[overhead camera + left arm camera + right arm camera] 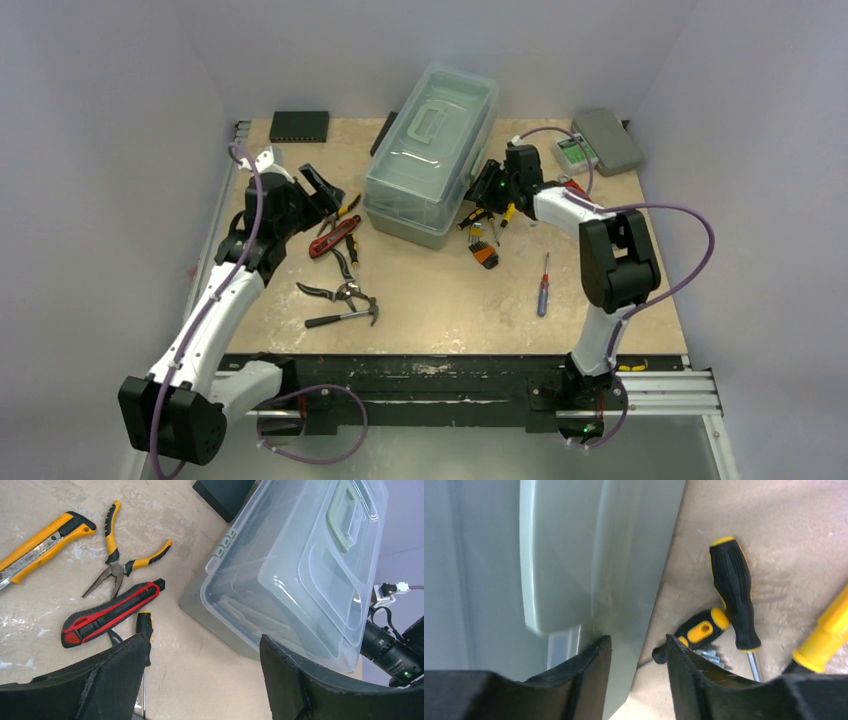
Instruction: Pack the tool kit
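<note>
The sage-green toolbox (430,150) stands at the back middle with its translucent lid closed and handle on top. My left gripper (325,190) is open and empty, hovering left of the toolbox (300,570); in the left wrist view my left gripper (205,645) is above tools on the table. The red knife (110,612), yellow-handled pliers (117,562), a yellow knife (40,545) and a screwdriver (145,625) lie near it. My right gripper (480,192) is at the toolbox's right side. My right gripper (638,642) is open and narrow beside the toolbox wall (574,555), holding nothing. Black-and-yellow screwdrivers (734,590) lie beside it.
Pliers (340,292) and a small hammer (345,317) lie front left. An orange-tipped tool (484,252) and a red-and-blue screwdriver (543,285) lie right of centre. A flat black box (299,125) is at the back left, a flat grey case (608,140) at the back right.
</note>
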Controlling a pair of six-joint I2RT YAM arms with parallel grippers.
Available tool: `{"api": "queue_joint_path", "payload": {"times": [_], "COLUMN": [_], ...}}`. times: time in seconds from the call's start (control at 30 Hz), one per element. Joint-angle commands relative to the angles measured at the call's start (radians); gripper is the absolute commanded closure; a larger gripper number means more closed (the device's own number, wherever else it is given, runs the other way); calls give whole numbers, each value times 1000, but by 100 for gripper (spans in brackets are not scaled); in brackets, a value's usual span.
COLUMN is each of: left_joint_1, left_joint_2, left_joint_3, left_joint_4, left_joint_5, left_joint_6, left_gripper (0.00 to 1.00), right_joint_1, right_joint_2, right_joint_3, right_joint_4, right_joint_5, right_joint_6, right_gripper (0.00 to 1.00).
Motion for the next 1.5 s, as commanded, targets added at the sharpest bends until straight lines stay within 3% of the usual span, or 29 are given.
{"api": "queue_joint_path", "payload": {"times": [0.0,0.37,0.83,1.0,1.13,1.27,1.37,1.47], "left_joint_1": [27,90,90,89,89,89,89,89], "left_joint_2": [76,408,398,383,367,342,324,301], "left_joint_3": [55,193,190,182,181,176,169,161], "left_joint_4": [72,212,208,213,198,181,177,175], "left_joint_5": [69,217,219,221,211,189,182,173], "left_joint_6": [-9,-34,47,52,70,90,97,105], "left_gripper": [20,20,23,23,23,23,24,24], "right_joint_1": [28,57,-44,-52,-53,-52,-52,-52], "right_joint_2": [47,121,-9,-69,-119,-154,-186,-271], "right_joint_3": [83,8,-79,-51,-46,-31,-35,-83], "right_joint_4": [26,27,-166,-220,-228,-275,-322,-315], "right_joint_5": [2,-20,87,118,114,152,209,257], "right_joint_6": [35,86,-99,-131,-132,-120,-61,11], "right_gripper": [59,68,71,67,57,37,33,3]}}
